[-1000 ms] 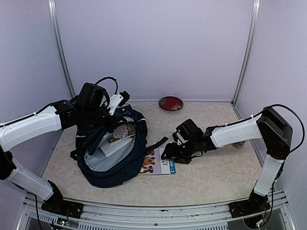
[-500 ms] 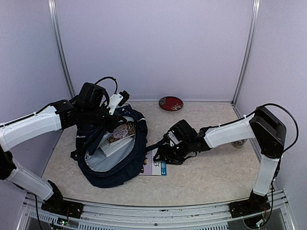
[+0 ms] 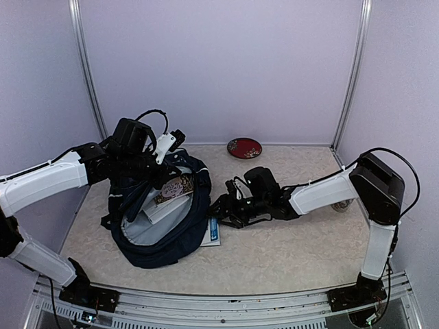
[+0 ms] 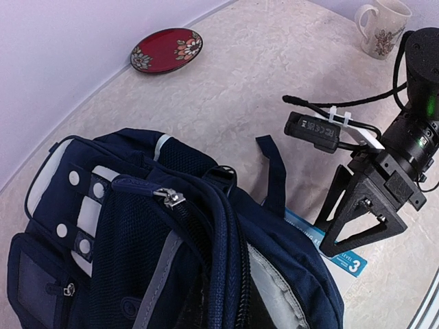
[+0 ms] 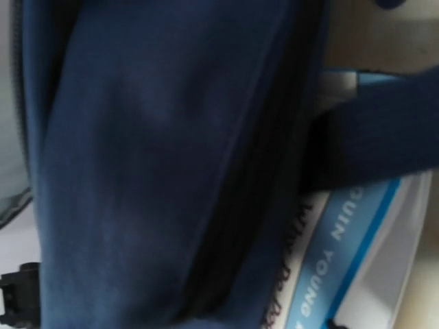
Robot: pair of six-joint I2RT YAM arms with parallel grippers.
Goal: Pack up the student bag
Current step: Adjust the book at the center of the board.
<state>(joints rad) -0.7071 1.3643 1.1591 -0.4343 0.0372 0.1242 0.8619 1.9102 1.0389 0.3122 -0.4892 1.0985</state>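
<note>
Student bag (image 3: 164,229), 1 navy backpack, lies open-mouthed on the left half of the table (image 3: 295,253), with 2 books (image 3: 175,187) showing inside against the grey lining. The left gripper (image 3: 152,175) is clamped on the bag's raised far rim. 1 blue-and-white workbook (image 4: 343,262) lies half under the bag's right side, and the right gripper (image 3: 218,214), jaws apart, has its tips just above it. 1 red plate (image 3: 245,147) sits at the far edge, 1 white mug (image 4: 384,29) near the right edge.
</note>
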